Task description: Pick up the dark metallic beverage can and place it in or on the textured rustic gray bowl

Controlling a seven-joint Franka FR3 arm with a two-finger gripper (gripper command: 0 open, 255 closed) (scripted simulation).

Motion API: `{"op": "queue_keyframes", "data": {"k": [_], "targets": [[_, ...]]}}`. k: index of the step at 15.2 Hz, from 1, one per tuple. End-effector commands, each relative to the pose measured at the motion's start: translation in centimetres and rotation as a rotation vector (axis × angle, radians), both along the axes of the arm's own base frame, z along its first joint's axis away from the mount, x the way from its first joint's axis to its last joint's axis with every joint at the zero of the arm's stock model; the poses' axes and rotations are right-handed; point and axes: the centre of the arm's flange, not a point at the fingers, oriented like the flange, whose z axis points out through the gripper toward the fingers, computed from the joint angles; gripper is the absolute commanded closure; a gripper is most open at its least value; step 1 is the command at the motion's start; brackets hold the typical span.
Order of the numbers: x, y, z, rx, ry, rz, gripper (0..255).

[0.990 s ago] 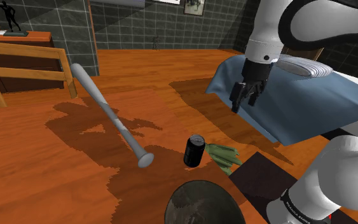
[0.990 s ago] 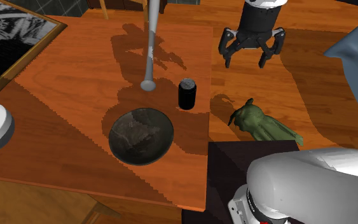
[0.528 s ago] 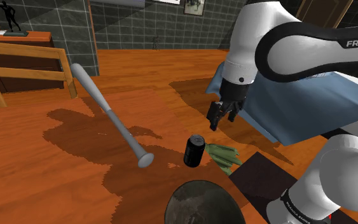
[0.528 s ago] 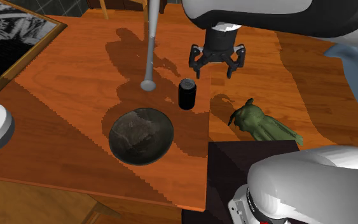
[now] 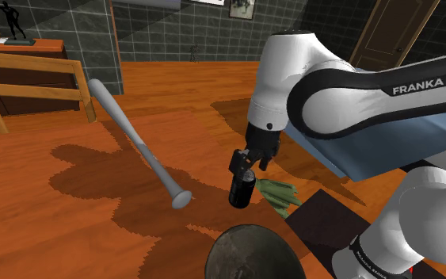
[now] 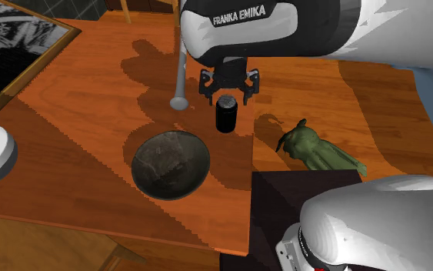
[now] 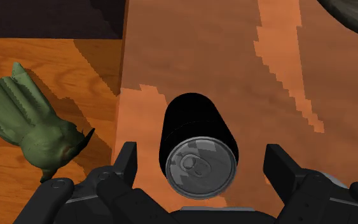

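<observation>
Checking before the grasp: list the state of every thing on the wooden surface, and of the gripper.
can: upright on the wood, not held.
gripper: open, straddling the can's top without touching it.
bowl: upright, nothing in it.
baseball bat: lying flat.
green figure: lying down, apart from the can.

Bright, hard light here, and the wood surface (image 6: 76, 77) reads warm orange. The arm (image 5: 292, 71) throws a big dark shadow across it toward the shoulder view's left, with jagged, stair-stepped edges. From the wrist I'm seeing the same sawtooth shadow bands, and the can (image 7: 198, 146) shows a grey sheen on its lid. The tiled wall (image 5: 181, 36) sits dim.
</observation>
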Motion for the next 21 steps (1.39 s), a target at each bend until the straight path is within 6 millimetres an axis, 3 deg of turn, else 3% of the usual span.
{"op": "queue_keyframes", "data": {"k": [1, 6, 13, 14, 21], "targets": [[0.0, 0.1, -1.2, 0.001, -0.002, 0.000, 0], [0.0, 0.1, -3.6, 0.001, -0.002, 0.000, 0], [0.0, 0.1, -3.6, 0.001, -0.002, 0.000, 0], [0.0, 0.1, -3.6, 0.001, -0.002, 0.000, 255], [0.0, 0.2, -3.6, 0.001, -0.002, 0.000, 255]]}}
